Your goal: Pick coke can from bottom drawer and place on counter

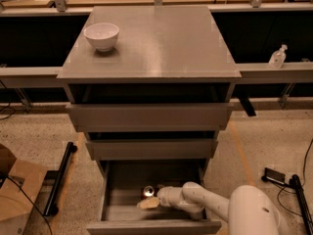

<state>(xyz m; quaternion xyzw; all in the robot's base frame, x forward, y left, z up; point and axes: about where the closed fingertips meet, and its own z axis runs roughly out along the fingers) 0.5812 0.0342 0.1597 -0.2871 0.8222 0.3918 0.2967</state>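
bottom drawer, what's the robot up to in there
The robot's arm reaches into the open bottom drawer from the right. Its gripper sits low inside, just in front of the coke can, which stands upright on the drawer floor. Whether it touches the can is not clear. The can has not yet been lifted out. Up on the counter sits a white bowl.

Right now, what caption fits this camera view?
Robot gripper inside the open bottom drawer, next to the coke can; white bowl sits on the counter.
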